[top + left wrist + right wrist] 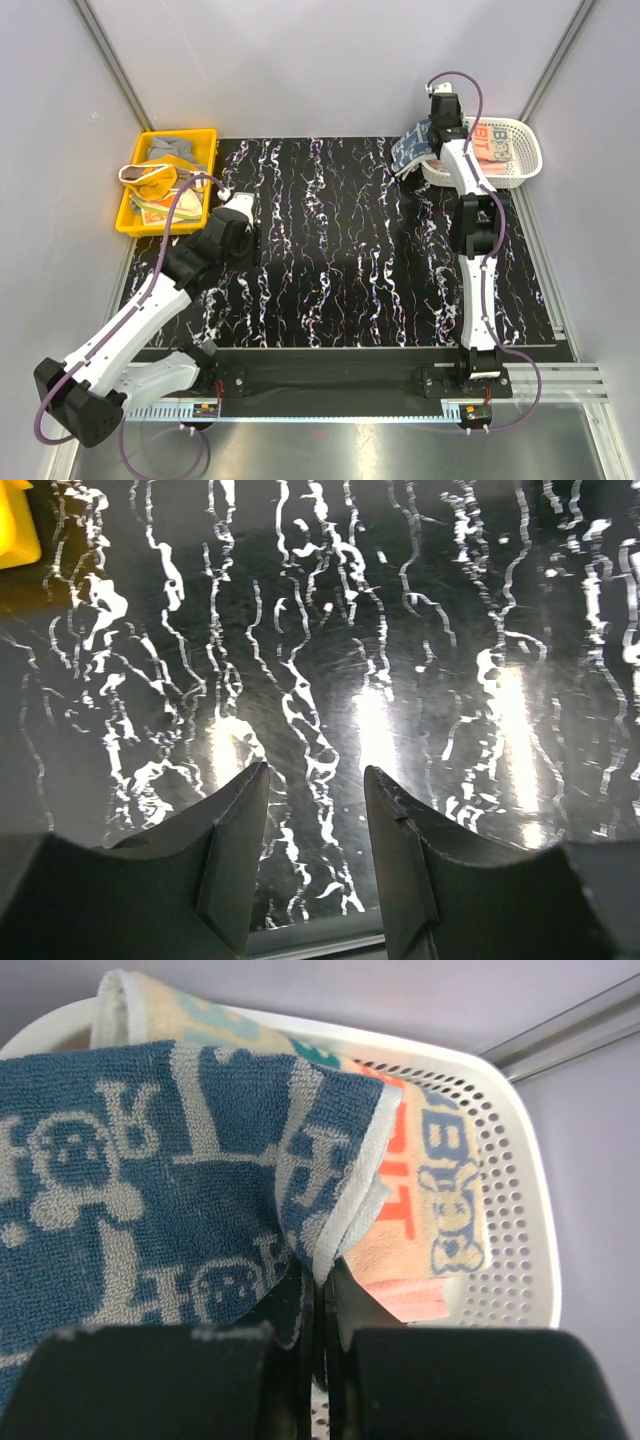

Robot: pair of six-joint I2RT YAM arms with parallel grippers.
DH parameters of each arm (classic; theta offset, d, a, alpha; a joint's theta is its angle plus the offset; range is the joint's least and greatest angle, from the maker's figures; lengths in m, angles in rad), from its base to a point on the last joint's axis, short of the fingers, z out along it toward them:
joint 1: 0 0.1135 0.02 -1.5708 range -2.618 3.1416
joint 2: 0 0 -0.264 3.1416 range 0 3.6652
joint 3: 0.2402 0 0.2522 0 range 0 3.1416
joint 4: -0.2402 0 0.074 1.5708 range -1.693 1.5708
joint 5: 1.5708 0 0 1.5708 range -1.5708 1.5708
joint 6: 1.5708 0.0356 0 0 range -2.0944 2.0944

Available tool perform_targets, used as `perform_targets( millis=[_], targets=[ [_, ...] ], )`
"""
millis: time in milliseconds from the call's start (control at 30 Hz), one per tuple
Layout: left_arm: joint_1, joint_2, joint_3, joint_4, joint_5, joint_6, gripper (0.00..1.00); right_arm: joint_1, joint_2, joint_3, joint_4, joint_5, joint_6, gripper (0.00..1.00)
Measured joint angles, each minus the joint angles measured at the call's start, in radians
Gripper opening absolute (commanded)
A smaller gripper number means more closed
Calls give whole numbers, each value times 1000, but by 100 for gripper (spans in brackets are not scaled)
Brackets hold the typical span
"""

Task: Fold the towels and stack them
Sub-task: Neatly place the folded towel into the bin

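Observation:
My right gripper is shut on the hem of a dark navy patterned towel, lifted over the left rim of the white basket. In the top view this towel hangs beside the basket, under the right gripper. A cream towel with red and teal letters and a pink towel lie in the basket below. More towels rest in the yellow tray. My left gripper is open with nothing between its fingers, well above the black marbled mat.
The black mat with white veins covers the table between the tray and the basket. Grey walls and metal rails close in the back and sides. A corner of the yellow tray shows at the top left of the left wrist view.

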Motion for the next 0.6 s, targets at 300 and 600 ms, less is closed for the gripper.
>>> perform_targets(
  millis=[300, 600],
  targets=[
    [4, 32, -24, 46, -3, 16, 47, -22, -1, -2, 60, -1, -85, 0],
    [4, 37, -57, 67, 3, 16, 47, -116, -16, -18, 69, -45, -79, 0]
  ],
)
